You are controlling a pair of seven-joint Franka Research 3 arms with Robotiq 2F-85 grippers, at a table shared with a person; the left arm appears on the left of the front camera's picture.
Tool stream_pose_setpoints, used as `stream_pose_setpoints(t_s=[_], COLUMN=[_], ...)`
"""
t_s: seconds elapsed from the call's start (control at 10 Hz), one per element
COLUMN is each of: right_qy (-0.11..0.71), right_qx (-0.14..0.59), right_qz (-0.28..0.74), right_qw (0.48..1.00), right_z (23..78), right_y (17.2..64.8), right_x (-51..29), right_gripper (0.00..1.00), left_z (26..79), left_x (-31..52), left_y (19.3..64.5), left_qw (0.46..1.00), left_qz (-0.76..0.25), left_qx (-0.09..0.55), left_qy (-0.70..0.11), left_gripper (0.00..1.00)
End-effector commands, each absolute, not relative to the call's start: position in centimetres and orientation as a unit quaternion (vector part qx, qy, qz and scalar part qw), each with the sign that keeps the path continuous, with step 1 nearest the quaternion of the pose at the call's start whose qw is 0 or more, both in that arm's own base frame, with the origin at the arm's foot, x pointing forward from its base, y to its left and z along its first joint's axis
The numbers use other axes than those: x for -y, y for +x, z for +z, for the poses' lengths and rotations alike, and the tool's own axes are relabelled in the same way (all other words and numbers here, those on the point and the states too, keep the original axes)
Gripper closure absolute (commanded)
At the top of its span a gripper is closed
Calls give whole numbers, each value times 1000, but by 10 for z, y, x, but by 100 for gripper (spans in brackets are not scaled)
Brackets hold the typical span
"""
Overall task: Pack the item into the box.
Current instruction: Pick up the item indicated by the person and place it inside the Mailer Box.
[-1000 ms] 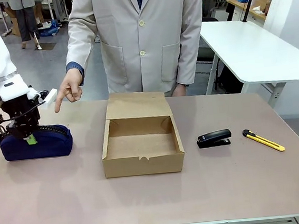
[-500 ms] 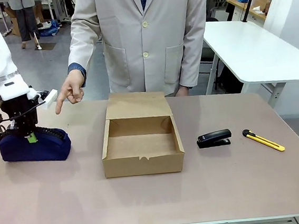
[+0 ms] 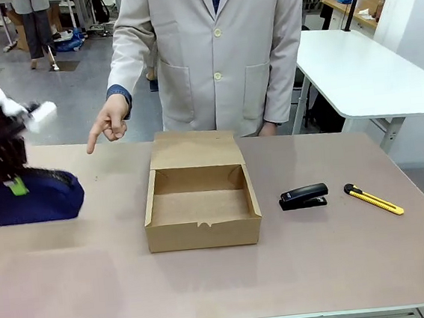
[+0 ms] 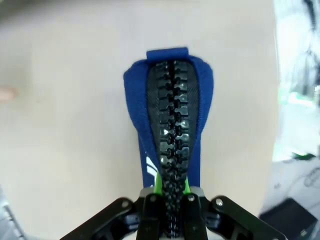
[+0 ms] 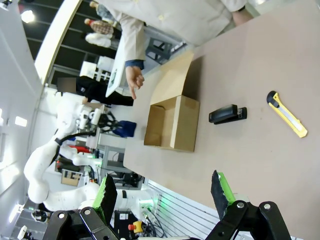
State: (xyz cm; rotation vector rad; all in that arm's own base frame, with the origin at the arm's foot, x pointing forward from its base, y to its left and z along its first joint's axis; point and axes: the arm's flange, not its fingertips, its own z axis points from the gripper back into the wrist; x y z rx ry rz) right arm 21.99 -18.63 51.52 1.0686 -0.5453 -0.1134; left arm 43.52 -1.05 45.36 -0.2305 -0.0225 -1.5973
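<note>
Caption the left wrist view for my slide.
Left pincer shut on the soft navy-blue fabric zip pouch at its black zipper.

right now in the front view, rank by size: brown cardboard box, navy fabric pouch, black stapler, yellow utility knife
1. brown cardboard box
2. navy fabric pouch, partly cut off
3. black stapler and yellow utility knife: too alike to rank

**Left clamped on pouch, right wide and idle**

My left gripper (image 3: 13,182) is well to the left of the box (image 3: 204,233). The wrist is upright and the fingers point straight down. Both green pads (image 4: 158,181) pinch the zipper ridge of the pouch (image 4: 170,100), with the jaws almost together. The wrist above them is smeared by motion blur.

My right gripper (image 5: 164,189) hangs high, well apart from the box, with the wrist rolled so it looks down at a slant. Its jaws stand wide, with nothing between the pads.
</note>
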Motion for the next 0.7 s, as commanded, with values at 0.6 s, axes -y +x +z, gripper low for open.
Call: stream_pose_setpoints(t_s=[0.6], right_qy=[506], right_qx=[266], right_qz=[-44], right_qw=[819], right_z=[518], right_y=[222], right_x=[187], right_gripper=[0], left_z=[533], left_x=[-7], left_y=[422], left_qw=[736], left_qz=[-666], left_qx=[67], left_qy=[-99], left_gripper=[100])
